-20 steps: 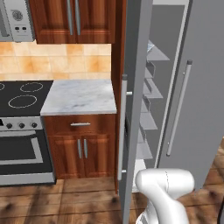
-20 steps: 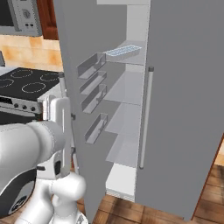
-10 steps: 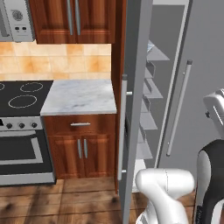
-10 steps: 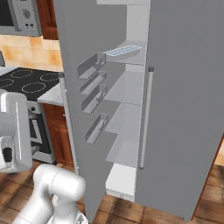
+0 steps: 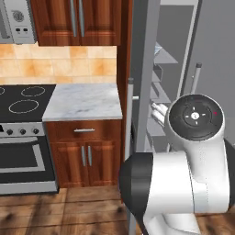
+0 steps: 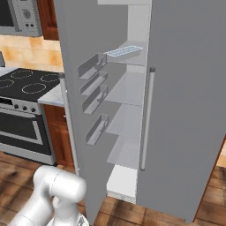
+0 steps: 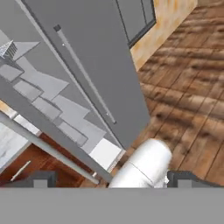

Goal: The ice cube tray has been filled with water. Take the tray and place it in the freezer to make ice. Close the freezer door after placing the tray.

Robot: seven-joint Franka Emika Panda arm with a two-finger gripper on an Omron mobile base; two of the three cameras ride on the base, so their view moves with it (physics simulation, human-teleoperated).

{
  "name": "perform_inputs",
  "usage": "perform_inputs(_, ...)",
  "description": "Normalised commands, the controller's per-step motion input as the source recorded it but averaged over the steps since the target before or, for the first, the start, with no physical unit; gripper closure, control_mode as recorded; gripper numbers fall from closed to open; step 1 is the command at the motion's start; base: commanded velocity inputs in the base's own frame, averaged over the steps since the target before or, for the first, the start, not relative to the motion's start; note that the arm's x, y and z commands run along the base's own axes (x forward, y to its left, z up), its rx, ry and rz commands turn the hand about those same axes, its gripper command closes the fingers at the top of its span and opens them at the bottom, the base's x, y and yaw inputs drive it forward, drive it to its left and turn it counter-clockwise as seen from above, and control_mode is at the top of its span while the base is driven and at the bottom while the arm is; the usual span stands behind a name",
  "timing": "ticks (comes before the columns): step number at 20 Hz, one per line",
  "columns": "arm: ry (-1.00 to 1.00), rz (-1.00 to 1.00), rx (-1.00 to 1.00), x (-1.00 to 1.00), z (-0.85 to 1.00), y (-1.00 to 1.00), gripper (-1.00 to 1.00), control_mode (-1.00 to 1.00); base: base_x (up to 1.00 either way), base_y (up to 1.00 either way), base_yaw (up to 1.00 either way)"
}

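Two doors on the freezer (image 6: 185,110): the narrower freezer door (image 6: 81,106) stands swung open, its inner face carrying four door bins (image 6: 93,84) stacked one above another; the wider plain door (image 6: 190,88) is closed, with its bar handle (image 6: 146,119) running vertically.

Ice cube tray (image 6: 125,51) lies flat on the top white shelf (image 6: 128,59) inside the open compartment, near the shelf's front edge, long side angled toward the back. Water (image 6: 126,51) reads as a pale blue grid across the cells. In the hand view the tray (image 7: 7,49) appears only as a small gridded corner at the far left edge.

Gripper (image 7: 111,180): two dark fingertips (image 7: 40,179) sit at the bottom of the hand view, well apart, with nothing between them; the camera looks down past the freezer toward the wood floor (image 7: 188,100).

Left of the freezer door, a marble tabletop (image 5: 85,101) sits over wooden cabinets (image 5: 85,153), beside a black stove (image 5: 23,98). Arm's white wrist (image 5: 195,119) rises in front of the open compartment in the left base view.
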Motion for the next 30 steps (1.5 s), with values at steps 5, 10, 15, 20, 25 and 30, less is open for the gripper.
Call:
perform_inputs(5, 0.37, 0.1, -0.32, 0.11, -0.15, 0.84, -1.0, -1.0, 0.0, 0.0, 0.0)
perform_inputs(10, 0.43, 0.05, -0.38, 0.4, -0.56, 0.55, -1.0, -1.0, 0.0, 0.0, 0.0)
perform_inputs(15, 0.23, 0.0, -0.3, 0.54, -0.69, 0.0, -1.0, -1.0, 0.0, 0.0, 0.0)
perform_inputs(20, 0.02, 0.0, -0.14, 0.56, -0.68, -0.1, -1.0, -1.0, 0.0, 0.0, 0.0)
perform_inputs(25, 0.04, 0.02, -0.01, 0.34, -0.32, -0.02, -1.0, -1.0, 0.0, 0.0, 0.0)
perform_inputs(30, 0.15, 0.05, 0.0, 0.2, -0.11, -0.03, -1.0, -1.0, 0.0, 0.0, 0.0)
